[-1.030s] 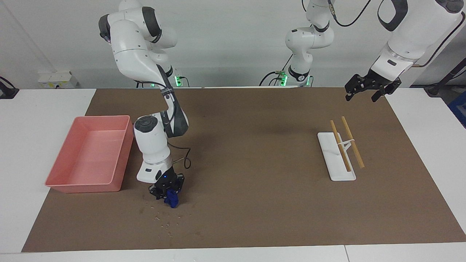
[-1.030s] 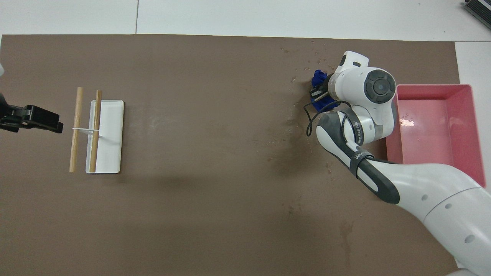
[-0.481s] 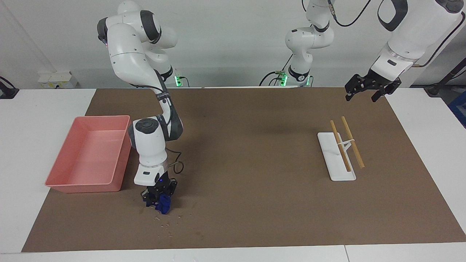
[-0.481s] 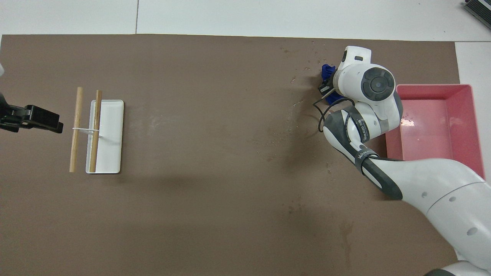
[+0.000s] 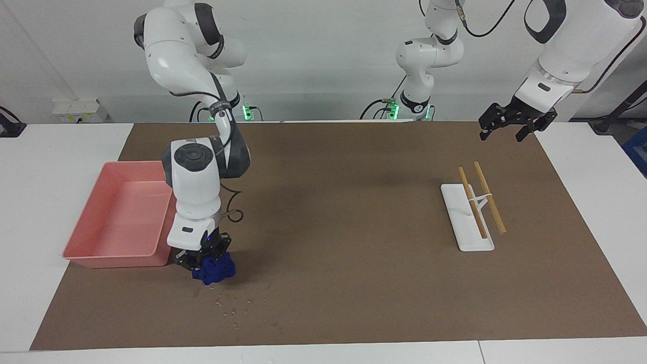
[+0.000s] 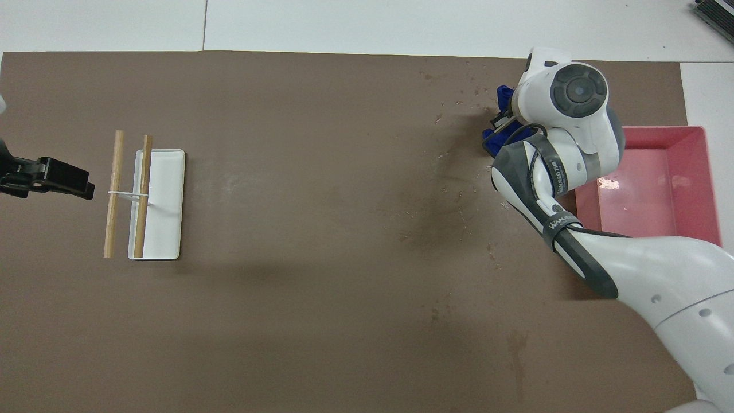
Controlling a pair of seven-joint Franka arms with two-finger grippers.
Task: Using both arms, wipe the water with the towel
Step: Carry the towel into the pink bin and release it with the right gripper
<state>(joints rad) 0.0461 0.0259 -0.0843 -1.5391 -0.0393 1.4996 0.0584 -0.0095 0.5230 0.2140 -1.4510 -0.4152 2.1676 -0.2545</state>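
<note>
The blue towel [image 5: 216, 271] is a bunched lump held above the brown mat, close to the pink tray's corner. My right gripper [image 5: 206, 262] points down and is shut on the towel. From overhead the towel [image 6: 493, 138] peeks out beside the right wrist, which hides the gripper. Small droplets of water [image 5: 230, 306] are scattered on the mat just farther from the robots than the towel, and the water [image 6: 475, 90] also shows beside the wrist from above. My left gripper [image 5: 507, 125] hangs open and empty over the mat's corner at the left arm's end, waiting.
A pink tray [image 5: 86, 255] sits at the right arm's end of the mat, right beside the right arm's wrist. A white plate [image 5: 475, 244] carrying two wooden sticks [image 5: 488, 197] lies toward the left arm's end, below the left gripper [image 6: 50, 177].
My right gripper has lifted the towel off the mat toward the pink tray and the right arm's end. The towel now shows more from under the gripper. The left arm has not moved.
</note>
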